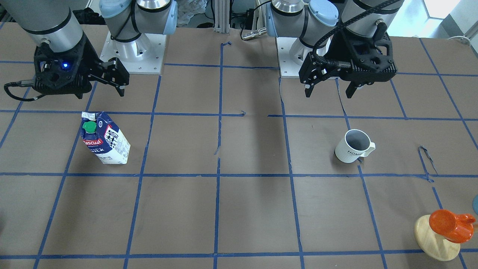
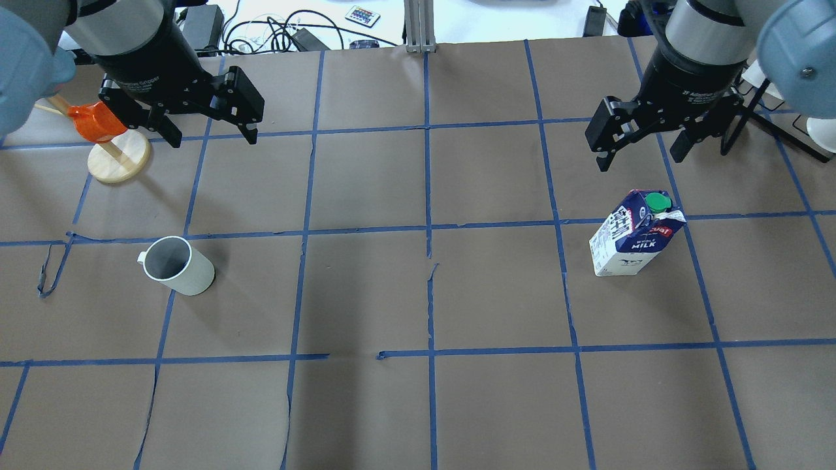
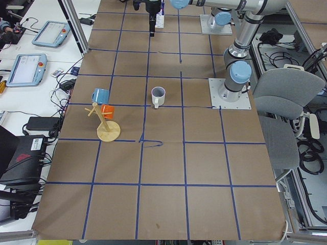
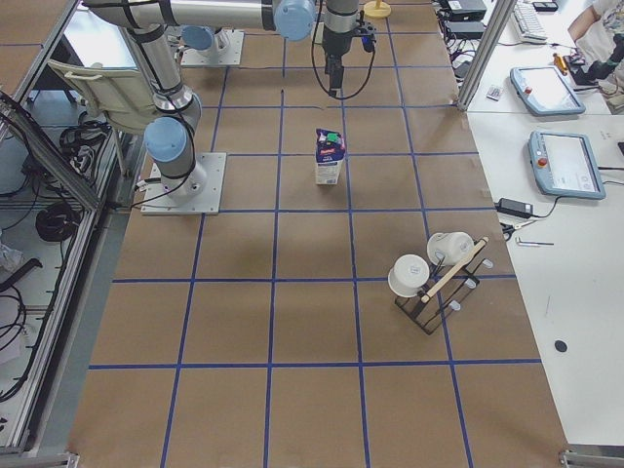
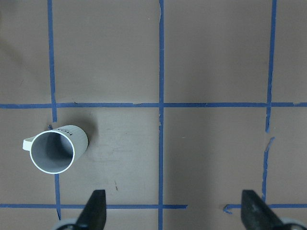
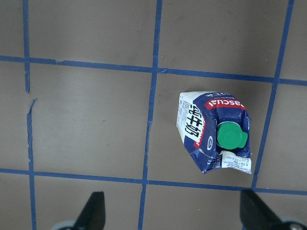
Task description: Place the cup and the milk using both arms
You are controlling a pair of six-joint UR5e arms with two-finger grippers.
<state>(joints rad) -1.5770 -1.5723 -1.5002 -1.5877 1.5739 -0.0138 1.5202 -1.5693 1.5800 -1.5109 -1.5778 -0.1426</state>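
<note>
Left pincer [image 2: 214,138] and right pincer [image 2: 639,160] gape empty; centre each squarely over cup [image 2: 177,266] and milk [image 2: 635,243] before descending.

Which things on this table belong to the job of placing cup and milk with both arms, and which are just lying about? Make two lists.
Belong to the job:
cup
milk
left gripper, jaws open
right gripper, jaws open

Lying about:
wooden stand with orange mug and blue mug
black rack holding white mugs
</note>
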